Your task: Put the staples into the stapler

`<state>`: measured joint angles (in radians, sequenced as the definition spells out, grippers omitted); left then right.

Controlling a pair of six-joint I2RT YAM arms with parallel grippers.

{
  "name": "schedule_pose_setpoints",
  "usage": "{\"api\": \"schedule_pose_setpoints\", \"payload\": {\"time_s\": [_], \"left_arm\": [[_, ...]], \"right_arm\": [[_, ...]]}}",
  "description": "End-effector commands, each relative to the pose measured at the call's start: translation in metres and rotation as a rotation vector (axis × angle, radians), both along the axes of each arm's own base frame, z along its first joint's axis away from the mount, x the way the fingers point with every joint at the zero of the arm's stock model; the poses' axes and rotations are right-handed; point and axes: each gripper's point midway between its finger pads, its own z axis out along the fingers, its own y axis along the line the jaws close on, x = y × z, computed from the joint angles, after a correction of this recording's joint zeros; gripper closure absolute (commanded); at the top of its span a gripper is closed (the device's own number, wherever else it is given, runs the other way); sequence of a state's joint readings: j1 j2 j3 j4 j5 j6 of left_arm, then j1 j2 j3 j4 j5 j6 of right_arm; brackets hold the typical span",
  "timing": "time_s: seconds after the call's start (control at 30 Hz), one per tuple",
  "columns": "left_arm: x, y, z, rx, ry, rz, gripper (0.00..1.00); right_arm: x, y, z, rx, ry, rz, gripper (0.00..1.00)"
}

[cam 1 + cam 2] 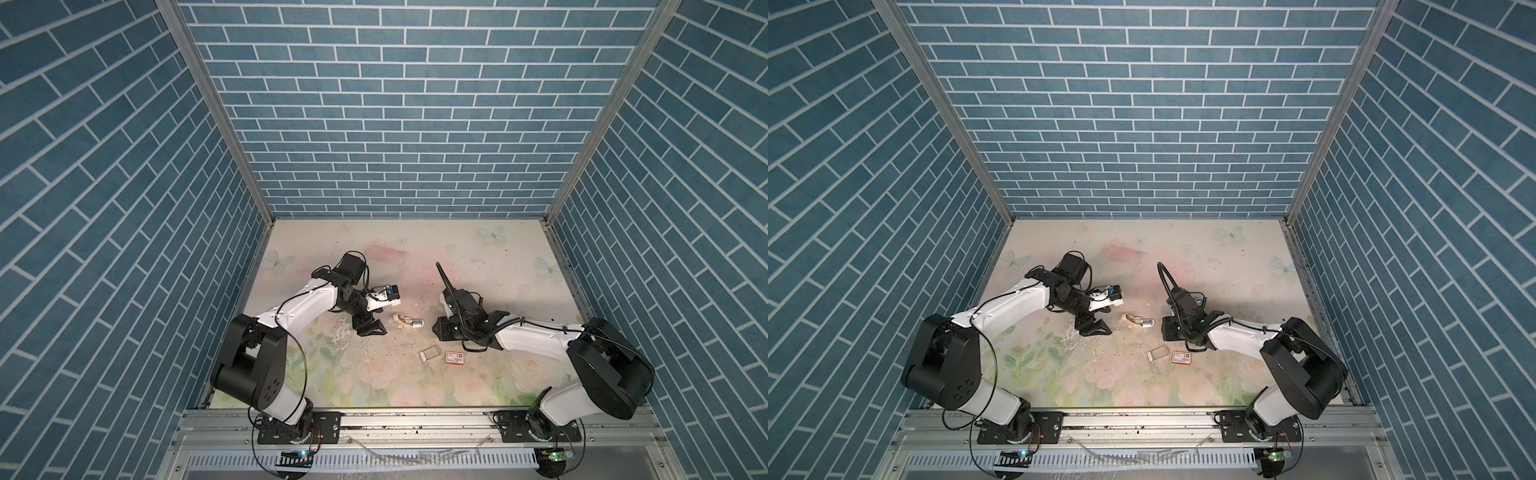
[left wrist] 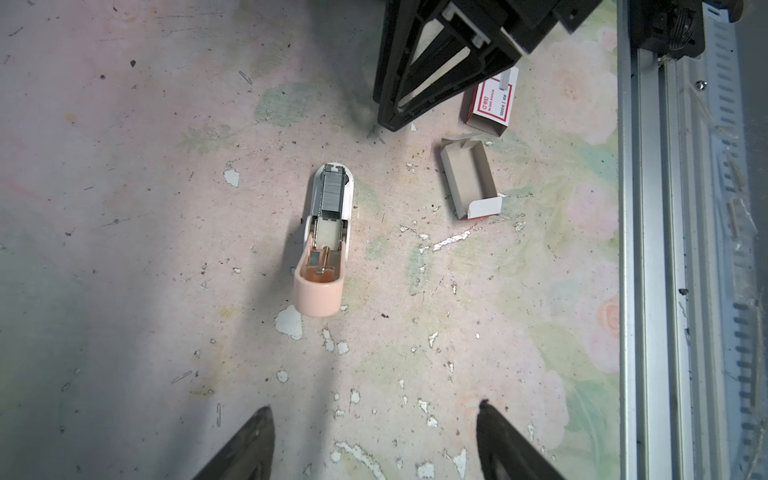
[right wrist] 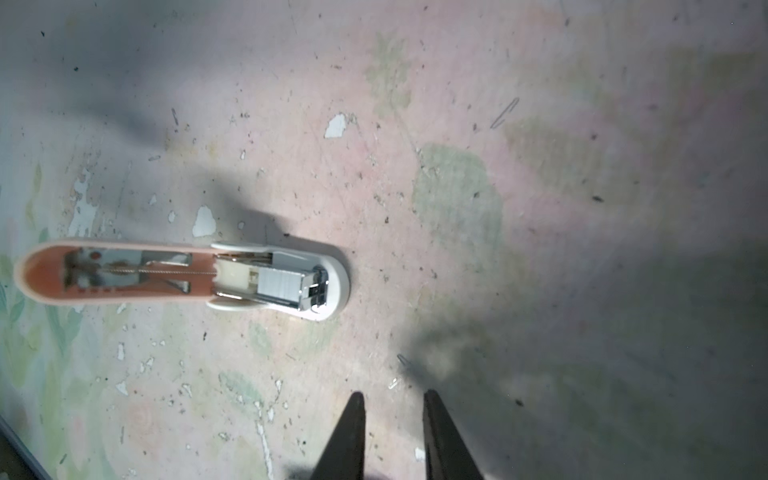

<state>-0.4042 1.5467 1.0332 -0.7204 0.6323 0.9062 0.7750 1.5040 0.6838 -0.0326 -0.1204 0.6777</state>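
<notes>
- Stapler (image 2: 326, 237) lay open at mid-table (image 1: 415, 257), staples (image 2: 332, 195) in its channel
- Left gripper (image 2: 374, 419) spread wide, empty, near its pink end
- Right gripper (image 3: 392, 411) slightly parted, empty
- Tray (image 2: 469, 183) and box (image 2: 492, 104) lay nearer the front edge

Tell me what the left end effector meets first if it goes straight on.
Likely the open stapler, pink end first; depth is unclear, so the table may come sooner.

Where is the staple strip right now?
The staple strip sits in the open magazine of the stapler, mid-table in a top view, farther back and left of the grey tray and red-and-white box.
</notes>
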Motion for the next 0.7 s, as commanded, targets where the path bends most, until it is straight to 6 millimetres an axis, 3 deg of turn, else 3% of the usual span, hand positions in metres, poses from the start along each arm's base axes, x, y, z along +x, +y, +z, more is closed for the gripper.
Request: {"api": "schedule_pose_setpoints", "payload": {"time_s": [0.0,0.37,0.67], "left_arm": [[-0.003,0.0,0.003,0.013,-0.02,-0.03,0.22],[-0.002,0.0,-0.003,0.043,-0.009,-0.081,0.23],[0.008,-0.011,-0.012,0.052,-0.013,-0.107,0.23]], "right_arm": [[0.004,-0.003,0.007,0.019,0.027,-0.053,0.73],[0.002,0.016,0.017,0.112,0.074,-0.005,0.74],[0.015,0.021,0.011,0.081,0.081,-0.002,0.73]]}}
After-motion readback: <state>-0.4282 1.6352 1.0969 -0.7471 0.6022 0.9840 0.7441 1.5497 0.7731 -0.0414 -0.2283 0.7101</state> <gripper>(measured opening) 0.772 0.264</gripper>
